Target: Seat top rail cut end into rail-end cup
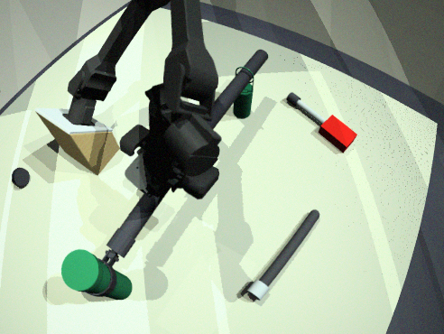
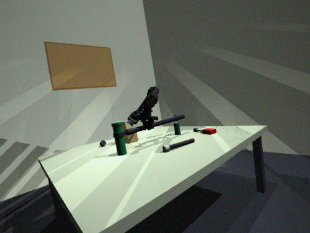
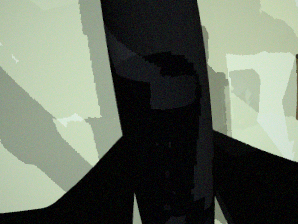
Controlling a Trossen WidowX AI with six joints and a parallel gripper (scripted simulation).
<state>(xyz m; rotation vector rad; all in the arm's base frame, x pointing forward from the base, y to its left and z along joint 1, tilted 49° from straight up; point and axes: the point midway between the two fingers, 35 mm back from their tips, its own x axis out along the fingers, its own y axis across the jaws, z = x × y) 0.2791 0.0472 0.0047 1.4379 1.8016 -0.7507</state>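
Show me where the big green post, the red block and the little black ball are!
big green post (image 1: 80,270): top view, on its flat round cap.
red block (image 1: 338,132): top view, on its upper face.
little black ball (image 1: 20,177): top view, on its middle.

Rail (image 1: 135,221) spans from big post (image 1: 87,273) to small post (image 1: 243,103), barring passage across it; open table (image 1: 338,253) lies beyond, broken by spare pipe (image 1: 289,253) and red block (image 1: 338,132).

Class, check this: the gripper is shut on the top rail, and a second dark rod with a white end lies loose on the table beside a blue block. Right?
Not quite: the block is red, as the top view shows. The gripper is shut on the top rail, and the white-ended rod lies loose on the table.
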